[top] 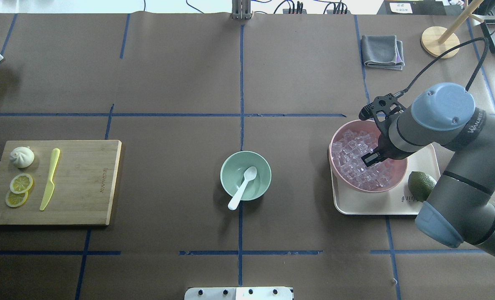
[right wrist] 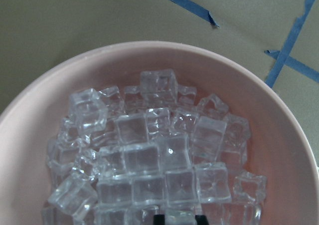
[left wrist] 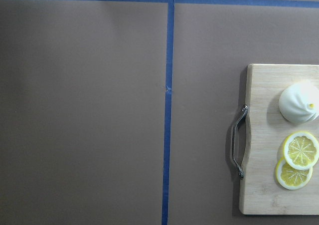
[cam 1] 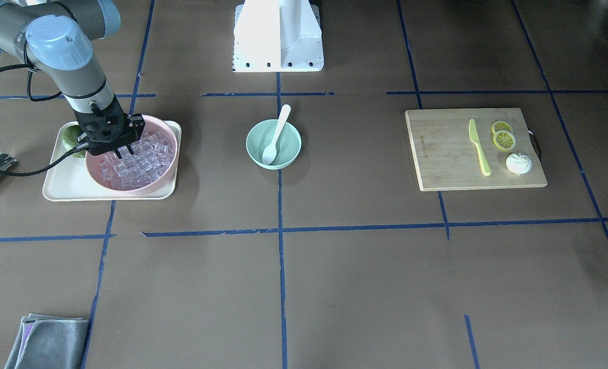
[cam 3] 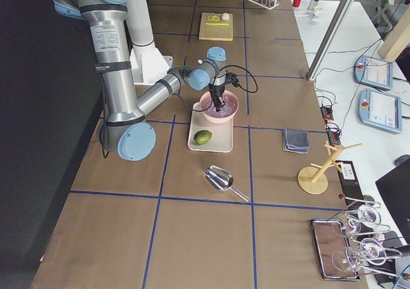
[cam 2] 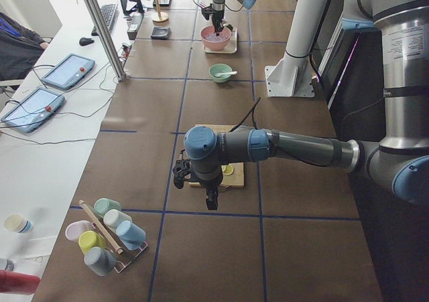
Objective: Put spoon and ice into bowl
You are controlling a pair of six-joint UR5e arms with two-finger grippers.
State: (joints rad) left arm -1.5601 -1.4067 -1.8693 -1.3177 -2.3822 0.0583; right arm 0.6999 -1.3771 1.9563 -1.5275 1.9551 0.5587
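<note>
The white spoon (cam 1: 276,137) lies in the mint-green bowl (cam 1: 291,151) at the table's middle, with its handle over the rim; both also show in the overhead view, spoon (top: 242,188) and bowl (top: 230,174). Many clear ice cubes (right wrist: 149,155) fill the pink bowl (top: 399,164). My right gripper (cam 1: 123,151) reaches down into this pile. In the right wrist view its fingertips (right wrist: 158,218) stand a cube's width apart with one cube (right wrist: 179,216) between them. My left gripper (cam 2: 210,198) hangs above the table near the cutting board; I cannot tell if it is open.
The pink bowl stands on a cream tray (top: 347,204) beside an avocado (top: 421,185). A wooden cutting board (top: 84,183) holds a yellow-green knife (top: 49,179), lemon slices (top: 21,183) and a white bun (top: 22,157). A grey cloth (top: 383,51) and a metal scoop (cam 3: 221,177) lie farther off.
</note>
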